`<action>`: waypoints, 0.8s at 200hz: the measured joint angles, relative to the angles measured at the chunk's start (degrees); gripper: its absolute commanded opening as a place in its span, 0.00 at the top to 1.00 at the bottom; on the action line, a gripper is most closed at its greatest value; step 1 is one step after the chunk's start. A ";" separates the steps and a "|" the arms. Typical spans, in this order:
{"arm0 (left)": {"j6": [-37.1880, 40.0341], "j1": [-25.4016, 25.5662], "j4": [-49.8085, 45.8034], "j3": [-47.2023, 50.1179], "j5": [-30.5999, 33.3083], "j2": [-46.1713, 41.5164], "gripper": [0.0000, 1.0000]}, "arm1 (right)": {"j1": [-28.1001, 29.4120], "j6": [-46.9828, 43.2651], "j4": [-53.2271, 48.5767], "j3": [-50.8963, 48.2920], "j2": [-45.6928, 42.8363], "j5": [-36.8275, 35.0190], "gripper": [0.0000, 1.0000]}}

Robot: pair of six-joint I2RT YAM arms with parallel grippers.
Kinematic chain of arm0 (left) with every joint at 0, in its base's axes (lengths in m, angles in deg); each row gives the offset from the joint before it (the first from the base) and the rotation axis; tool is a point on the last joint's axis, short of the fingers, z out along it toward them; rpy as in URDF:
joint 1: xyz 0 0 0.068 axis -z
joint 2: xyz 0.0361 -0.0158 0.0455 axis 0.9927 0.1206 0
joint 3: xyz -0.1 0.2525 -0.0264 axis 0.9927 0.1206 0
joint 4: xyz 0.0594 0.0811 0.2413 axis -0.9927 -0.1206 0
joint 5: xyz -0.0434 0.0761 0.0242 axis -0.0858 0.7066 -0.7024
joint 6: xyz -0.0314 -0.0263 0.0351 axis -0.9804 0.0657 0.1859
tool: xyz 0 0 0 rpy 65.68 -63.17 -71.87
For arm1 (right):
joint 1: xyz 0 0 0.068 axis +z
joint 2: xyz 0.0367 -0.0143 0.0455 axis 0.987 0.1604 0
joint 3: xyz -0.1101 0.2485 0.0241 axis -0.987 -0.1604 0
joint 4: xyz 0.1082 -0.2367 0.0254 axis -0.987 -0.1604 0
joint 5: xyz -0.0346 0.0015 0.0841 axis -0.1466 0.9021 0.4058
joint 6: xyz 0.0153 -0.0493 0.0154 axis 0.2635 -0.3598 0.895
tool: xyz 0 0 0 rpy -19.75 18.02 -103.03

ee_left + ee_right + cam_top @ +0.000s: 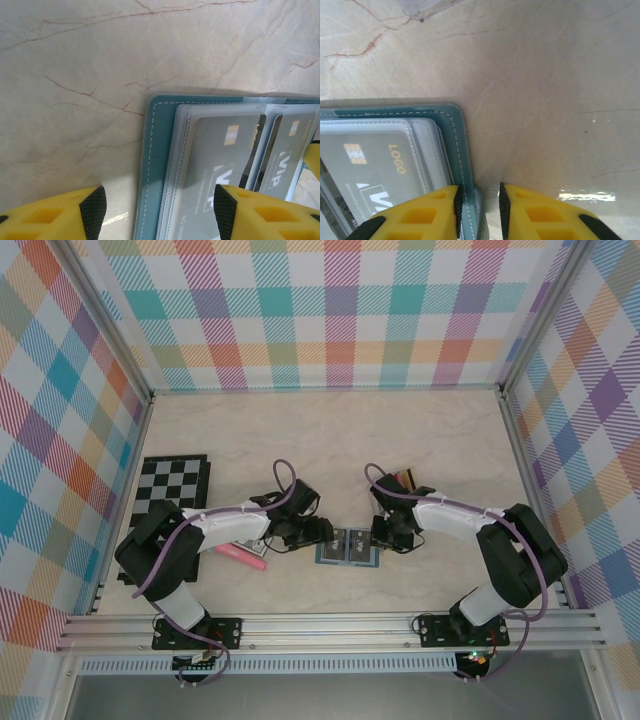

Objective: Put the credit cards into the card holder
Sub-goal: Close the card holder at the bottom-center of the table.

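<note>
Card holder (pixel 347 548) lying open at desk's (pixel 330 435) near edge; wrist cams showing grey cards (pixel 220 155) inside. Left gripper (pixel 159 212) gaping wide, right gripper (pixel 479 210) narrow.

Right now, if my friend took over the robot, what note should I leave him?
Left tool: open wide, straddling the left edge of the card holder, one finger over a card.
Right tool: open only a little, around the holder's right edge, not clamped on it.
The card holder lies open and flat on the table, between the two tools.
Done: two grey credit cards sit in its clear sleeves.
Left: small reddish cards seem to lie beyond the right tool. They probably go in next.
</note>
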 measured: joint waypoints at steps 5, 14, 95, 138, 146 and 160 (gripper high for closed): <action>-0.20 -0.11 0.02 0.00 -0.15 0.00 0.44 | -0.02 -0.04 0.15 0.00 0.02 0.15 0.77; -0.42 -0.26 0.13 0.00 -0.57 0.04 0.47 | -0.02 -0.04 0.42 0.00 0.04 0.48 0.79; -1.27 0.00 3.28 0.72 -3.10 0.50 0.61 | -0.02 -0.07 0.92 -0.02 0.15 1.05 0.81; -1.11 -0.02 3.41 0.85 -4.42 -3.17 0.63 | -0.02 -0.04 1.03 -0.02 0.15 1.18 0.81; -1.03 0.04 3.61 0.68 -4.92 -3.80 0.64 | -0.02 -0.04 1.03 -0.02 0.15 1.18 0.81; -0.81 0.09 4.26 0.28 -5.70 -4.11 0.68 | -0.02 -0.04 1.05 0.00 0.15 1.18 0.81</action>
